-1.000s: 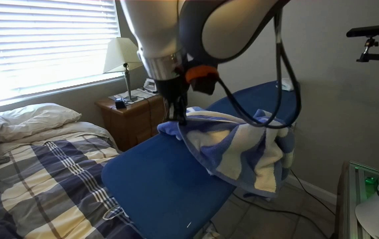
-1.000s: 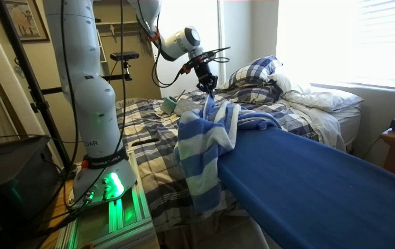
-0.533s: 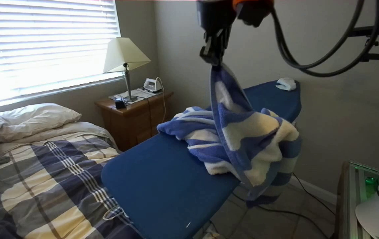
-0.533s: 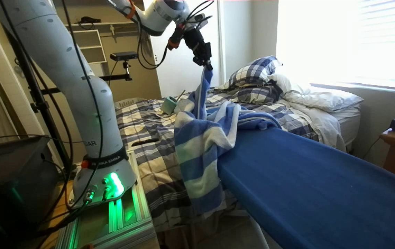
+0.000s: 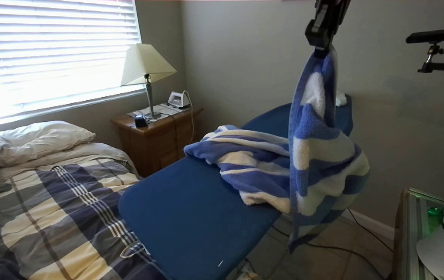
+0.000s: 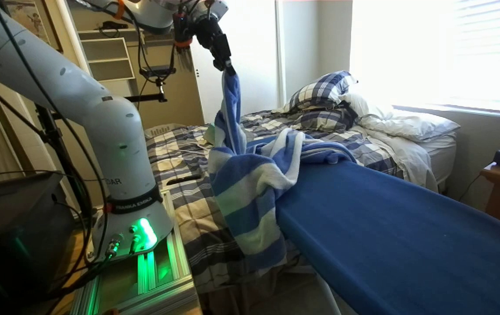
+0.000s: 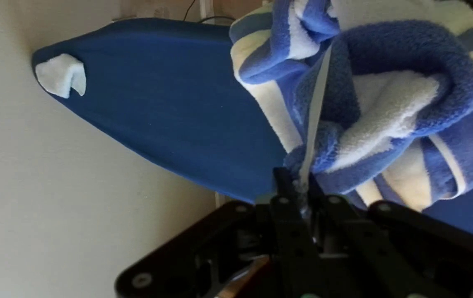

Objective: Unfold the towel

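The towel (image 5: 319, 155) lies across the bench (image 5: 198, 221), overhanging the long edge facing the robot base (image 6: 123, 223); one part hangs from the gripper (image 5: 321, 53) above. Small cloth (image 7: 60, 75) lies at the narrow tip. Bed (image 5: 62, 210) — beside the broad end. Nightstand (image 5: 156, 142) — beyond the opposite long edge.

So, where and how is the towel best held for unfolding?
Likely where the gripper has it: pinch the towel by its edge, from above. The wrist view shows that edge thin between the jaws; the part on the blue board lies in bunched folds, probably harder to separate.
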You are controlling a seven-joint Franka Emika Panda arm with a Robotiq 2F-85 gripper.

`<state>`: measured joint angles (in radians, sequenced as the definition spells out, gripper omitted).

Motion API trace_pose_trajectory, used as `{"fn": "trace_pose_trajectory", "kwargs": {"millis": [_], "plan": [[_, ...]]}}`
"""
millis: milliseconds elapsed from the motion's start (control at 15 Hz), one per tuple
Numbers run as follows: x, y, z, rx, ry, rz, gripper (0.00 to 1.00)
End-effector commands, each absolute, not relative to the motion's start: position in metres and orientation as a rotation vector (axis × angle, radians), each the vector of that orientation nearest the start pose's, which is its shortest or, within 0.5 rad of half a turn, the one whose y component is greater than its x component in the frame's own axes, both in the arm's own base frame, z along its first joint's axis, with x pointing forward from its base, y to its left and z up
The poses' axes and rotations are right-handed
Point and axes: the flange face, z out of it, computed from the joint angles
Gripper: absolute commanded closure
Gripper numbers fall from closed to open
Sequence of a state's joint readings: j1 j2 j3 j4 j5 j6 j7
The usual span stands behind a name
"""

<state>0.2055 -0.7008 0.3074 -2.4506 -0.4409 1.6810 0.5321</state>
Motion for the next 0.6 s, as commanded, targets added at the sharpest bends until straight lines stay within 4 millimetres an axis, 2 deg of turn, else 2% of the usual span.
{"fn": "trace_pose_trajectory", "kwargs": {"millis": [0, 267, 533], "plan": [[0.286, 0.157, 0.496, 2.606, 0.108, 0.241, 0.98], [0.298, 0.169, 0.443, 2.703, 0.262, 0.205, 0.98], [0.318, 0.174, 0.402, 2.768, 0.401, 0.214, 0.98]]}}
